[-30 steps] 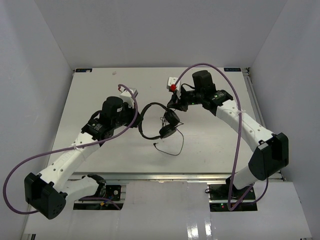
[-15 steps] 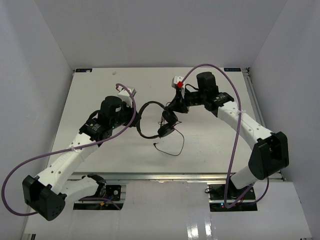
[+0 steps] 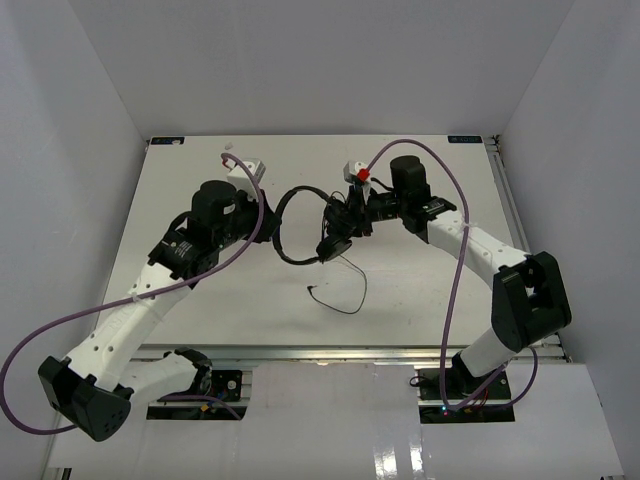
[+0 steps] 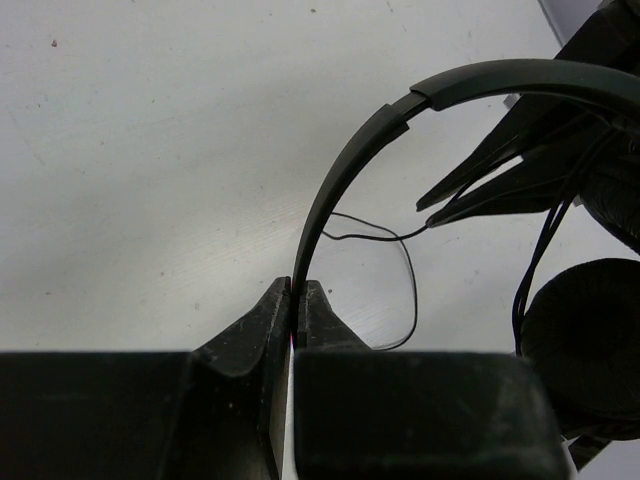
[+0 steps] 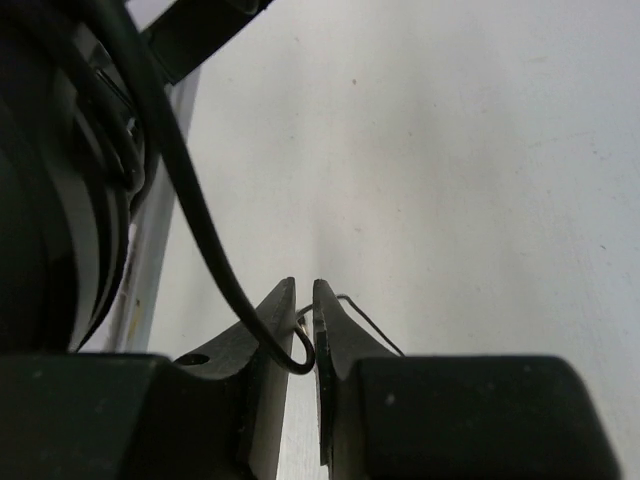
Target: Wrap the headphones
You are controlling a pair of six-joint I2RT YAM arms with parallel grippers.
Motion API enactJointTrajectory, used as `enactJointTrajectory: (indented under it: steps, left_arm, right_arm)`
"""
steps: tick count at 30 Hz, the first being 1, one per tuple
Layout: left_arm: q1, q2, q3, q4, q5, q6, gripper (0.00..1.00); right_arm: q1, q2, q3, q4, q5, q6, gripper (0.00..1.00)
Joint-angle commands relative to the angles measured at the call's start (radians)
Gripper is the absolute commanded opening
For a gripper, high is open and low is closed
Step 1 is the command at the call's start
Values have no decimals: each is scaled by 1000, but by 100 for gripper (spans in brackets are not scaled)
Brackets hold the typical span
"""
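The black headphones (image 3: 300, 192) hang above the table between both arms. In the left wrist view my left gripper (image 4: 297, 300) is shut on the thin headband (image 4: 350, 170), with a round earcup (image 4: 580, 340) at the right edge. My left gripper (image 3: 270, 228) holds the band's left side. My right gripper (image 3: 345, 215) is at the earcups (image 3: 330, 247). In the right wrist view my right gripper (image 5: 305, 298) stands almost closed, with the thin cord (image 5: 190, 200) hooked into the narrow gap. The cord's loose end (image 3: 352, 290) trails on the table to the plug (image 3: 312, 291).
The white table (image 3: 200, 180) is walled by white panels at the left, back and right. A metal rail (image 3: 330, 352) runs along its near edge. Purple cables (image 3: 450, 260) loop from both arms.
The left gripper has moved higher, and the right gripper slightly toward the front of the table. The headband still arches about as wide between them. The cord's end on the table has barely shifted.
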Motion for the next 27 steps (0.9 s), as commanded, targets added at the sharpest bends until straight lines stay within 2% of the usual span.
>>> enactJointTrajectory:
  steps: [1,11,19,27]
  left_arm:
    - [2,-14,71,28,30,-66,0]
    - [2,0,160,8,52,-129,0]
    - [2,28,246,8,72,-213,0]
    - [2,32,295,8,58,-263,0]
  right_arm:
    - [-2,6,-45,273,-115,200,22]
    - [0,67,-115,731,-151,554,35]
    - [1,124,-141,906,-137,619,41]
    - [0,159,-150,962,-165,597,41]
